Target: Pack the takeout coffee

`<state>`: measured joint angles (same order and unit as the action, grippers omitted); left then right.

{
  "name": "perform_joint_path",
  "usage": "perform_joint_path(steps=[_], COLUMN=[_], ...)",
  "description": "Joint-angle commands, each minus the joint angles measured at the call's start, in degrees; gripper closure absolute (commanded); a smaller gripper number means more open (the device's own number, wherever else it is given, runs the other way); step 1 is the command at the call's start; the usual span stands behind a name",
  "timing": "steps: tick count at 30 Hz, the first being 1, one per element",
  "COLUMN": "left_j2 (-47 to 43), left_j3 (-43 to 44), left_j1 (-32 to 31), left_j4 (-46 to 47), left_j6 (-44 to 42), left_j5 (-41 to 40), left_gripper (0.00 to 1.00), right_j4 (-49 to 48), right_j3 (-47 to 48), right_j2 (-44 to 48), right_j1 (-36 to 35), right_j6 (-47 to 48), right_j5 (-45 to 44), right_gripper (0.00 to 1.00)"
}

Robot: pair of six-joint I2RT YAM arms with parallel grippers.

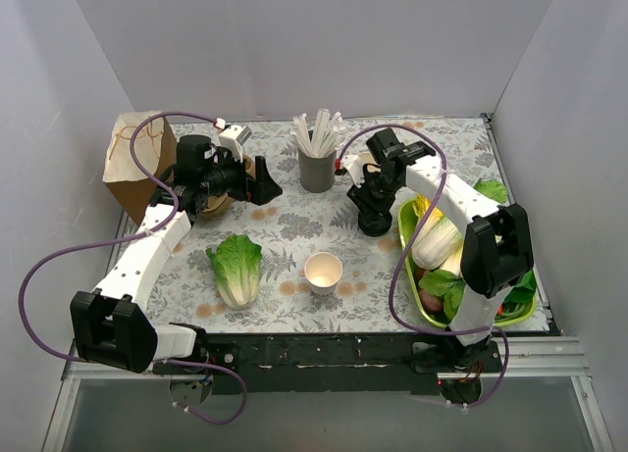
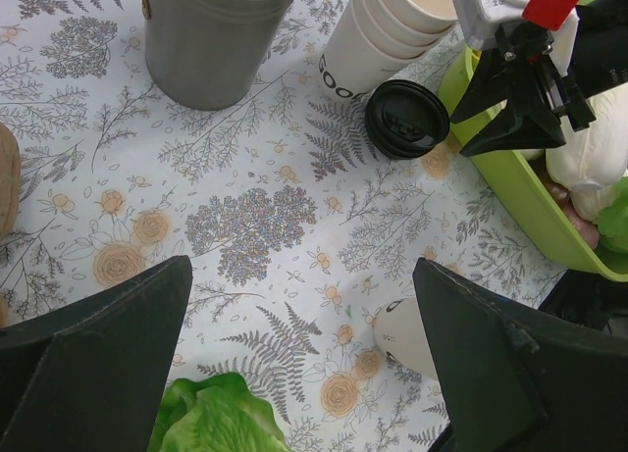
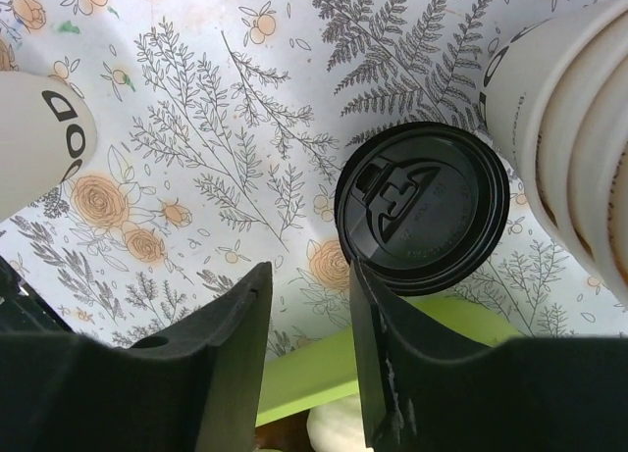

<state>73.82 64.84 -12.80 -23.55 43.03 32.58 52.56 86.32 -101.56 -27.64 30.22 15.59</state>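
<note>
Two fingers of the right gripper [image 3: 309,271] stand a little apart with nothing between them, so it grasps nothing. One fingertip meets the near rim of the black lid [image 3: 422,207] in the wrist view, though I cannot tell whether it truly touches. The lid lies flat on the tablecloth [image 1: 285,226] toward the table's far right, and no cup wall shows beneath it. It is hemmed in, with a stack of paper cups [image 3: 559,128] just beside it on one side and the rim of the green tray [image 2: 510,187] just beside it on another. Open cloth lies only toward the table's middle.

Near the front edge the open paper cup [image 1: 323,272] stands upright, well apart from the lid, with bare cloth all round it. A lettuce [image 1: 235,266] lies to its left.

By the far edge, a grey cup [image 1: 316,171] of white sticks [image 1: 318,130] stands between the two grippers. The left gripper [image 2: 302,271] hangs spread wide and empty near a brown paper bag [image 1: 132,168] in the far left corner. The tray runs along the right edge, full of greens [image 1: 442,285]. The cloth is pale, printed with ferns and flowers. Plain walls [image 1: 294,50] close in the left, far and right edges.
</note>
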Motion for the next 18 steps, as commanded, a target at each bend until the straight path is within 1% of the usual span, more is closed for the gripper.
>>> perform_joint_path(steps=[1, 8, 15, 18], left_j2=[-0.6, -1.7, -1.5, -1.2], left_j3=[0.3, -0.4, -0.6, -0.5], left_j1=[0.3, 0.3, 0.3, 0.3], left_j4=[-0.4, -0.8, -0.8, -0.8], left_j6=[-0.7, -1.0, -1.1, -1.1], left_j5=[0.6, 0.0, -0.1, -0.1], left_gripper=[0.02, 0.02, 0.02, 0.02], right_j4=[-1.1, -1.0, -1.6, -1.6], right_j3=[0.9, 3.3, 3.9, 4.1], right_j2=[-1.6, -6.3, -8.2, -8.8], right_j1=[0.3, 0.2, 0.2, 0.1], right_j6=[-0.2, -0.5, -0.4, -0.5], right_j5=[1.6, 0.2, -0.8, -1.0], right_gripper=[0.53, 0.52, 0.50, 0.50])
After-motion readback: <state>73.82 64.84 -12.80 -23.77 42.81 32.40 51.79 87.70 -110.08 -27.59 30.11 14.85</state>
